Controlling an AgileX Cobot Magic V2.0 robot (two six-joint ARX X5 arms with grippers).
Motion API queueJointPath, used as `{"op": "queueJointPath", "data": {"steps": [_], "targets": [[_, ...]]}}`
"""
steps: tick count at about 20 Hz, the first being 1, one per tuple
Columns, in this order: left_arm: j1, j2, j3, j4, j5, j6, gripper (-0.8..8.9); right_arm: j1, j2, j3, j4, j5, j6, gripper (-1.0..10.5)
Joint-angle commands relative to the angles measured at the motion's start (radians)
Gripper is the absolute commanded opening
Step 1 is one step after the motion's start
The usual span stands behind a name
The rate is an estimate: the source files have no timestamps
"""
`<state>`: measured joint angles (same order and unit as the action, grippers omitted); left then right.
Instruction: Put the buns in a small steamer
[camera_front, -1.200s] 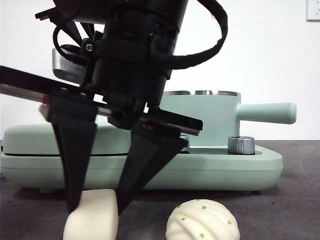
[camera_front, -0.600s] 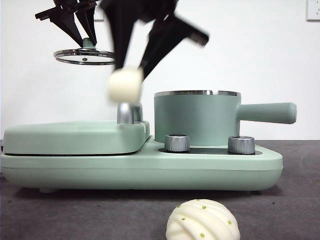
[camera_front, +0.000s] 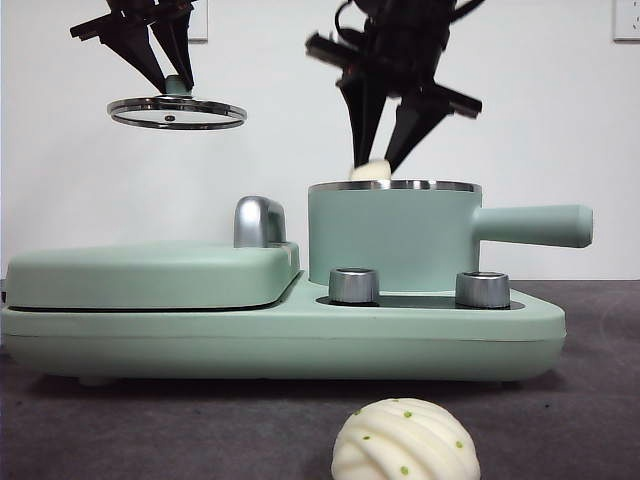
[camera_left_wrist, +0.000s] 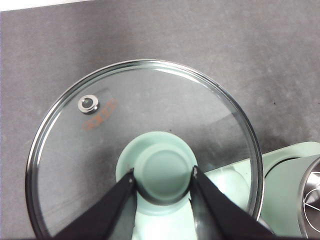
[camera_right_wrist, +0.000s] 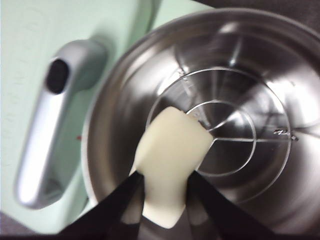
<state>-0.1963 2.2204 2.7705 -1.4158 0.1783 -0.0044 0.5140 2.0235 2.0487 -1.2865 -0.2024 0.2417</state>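
Right claw (camera_front: 378, 165) is gripping the plain bun (camera_right_wrist: 170, 165) over the steamer (camera_front: 392, 235) mouth; left claw (camera_left_wrist: 162, 176) is holding the lid (camera_front: 177, 112) aloft. Risk: off-centre release catching the rim. Ridged bun (camera_front: 405, 442) is waiting on the tabletop (camera_front: 600, 420).

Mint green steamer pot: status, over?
Right tool shut on smooth block-shaped bun over open pot. Left tool holds glass lid aloft. Ridged bun on table. Nothing blocking.

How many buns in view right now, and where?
2. The plain bun is gripped by the right gripper just above the small steamer. The ridged bun sits on the table in front of the appliance. None seem hidden.
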Motion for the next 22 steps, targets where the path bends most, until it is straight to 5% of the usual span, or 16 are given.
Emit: {"op": "queueJointPath", "data": {"steps": [1, 8, 14, 17, 22], "targets": [[0.001, -0.012, 0.042, -0.035, 0.005, -0.008, 0.55, -0.002, 0.045, 0.033, 0.008, 0.002, -0.035, 1.1], [0.001, -0.012, 0.042, -0.035, 0.005, -0.008, 0.55, -0.013, 0.082, 0.033, 0.04, 0.008, -0.048, 1.2], [0.001, -0.012, 0.042, -0.035, 0.006, -0.008, 0.55, -0.014, 0.086, 0.033, 0.045, -0.007, -0.05, 2.3], [0.001, -0.012, 0.042, -0.035, 0.005, -0.008, 0.55, -0.014, 0.087, 0.033, 0.058, -0.007, -0.05, 3.9], [0.001, -0.011, 0.042, -0.035, 0.005, -0.011, 0.55, -0.019, 0.086, 0.144, -0.045, -0.006, -0.055, 4.0]]}}
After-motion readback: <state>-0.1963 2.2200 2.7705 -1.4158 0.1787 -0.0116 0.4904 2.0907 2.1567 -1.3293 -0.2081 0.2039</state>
